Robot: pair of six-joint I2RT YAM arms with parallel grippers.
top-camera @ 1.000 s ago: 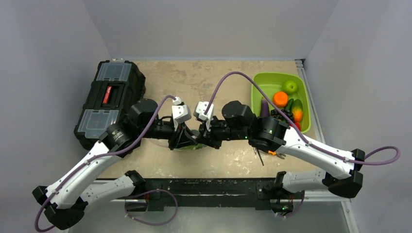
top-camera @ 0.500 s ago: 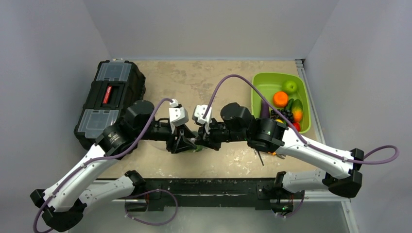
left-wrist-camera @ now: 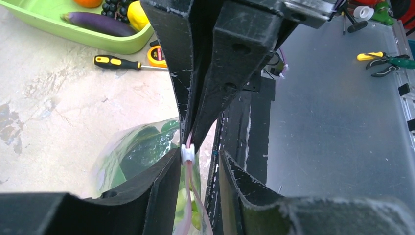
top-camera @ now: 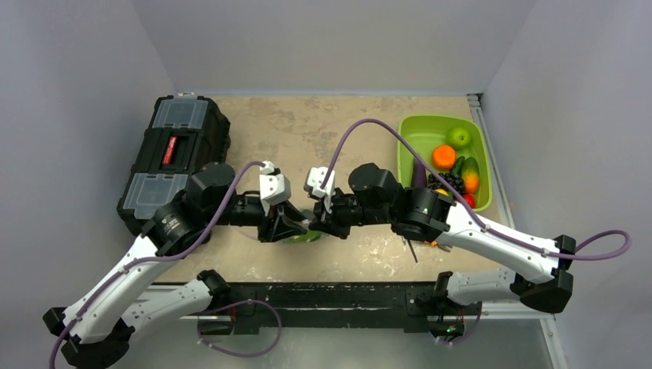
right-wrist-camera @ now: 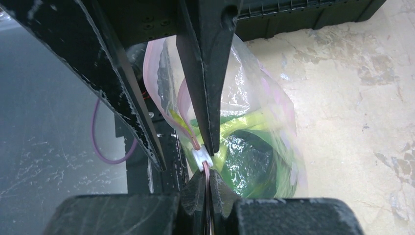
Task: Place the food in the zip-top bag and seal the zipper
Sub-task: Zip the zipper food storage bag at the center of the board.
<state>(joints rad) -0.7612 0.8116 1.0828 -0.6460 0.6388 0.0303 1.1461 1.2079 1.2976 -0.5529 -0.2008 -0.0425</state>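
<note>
At the middle of the worktop's (top-camera: 346, 115) near edge the two claws meet tip to tip over the zip-top bag (right-wrist-camera: 264, 112). The food (right-wrist-camera: 249, 156) is already inside, its green leaves pressed against the clear plastic, so what remains looks like sealing only. The right claw (right-wrist-camera: 208, 176) is clamped flat on the zipper (left-wrist-camera: 187, 186), right beside the white slider (right-wrist-camera: 202, 157). That grip probably serves as an anchor, keeping the strip taut and the mouth lifted while the bag's belly sags toward the worktop. The left claw (left-wrist-camera: 200, 159) stands part open, straddling the strip on the slider's other side, with one finger against the pink band and the other well clear. On that side the two pink lips spread apart, so that stretch seems unsealed, and the left claw looks placed to catch the slider and draw it along. A screwdriver (left-wrist-camera: 122, 62) lies farther in on the right. Beyond it the lime-green bin (top-camera: 419, 131) of fruit sits by the far right corner, and the black toolbox (top-camera: 173, 154) lies along the left edge.
</note>
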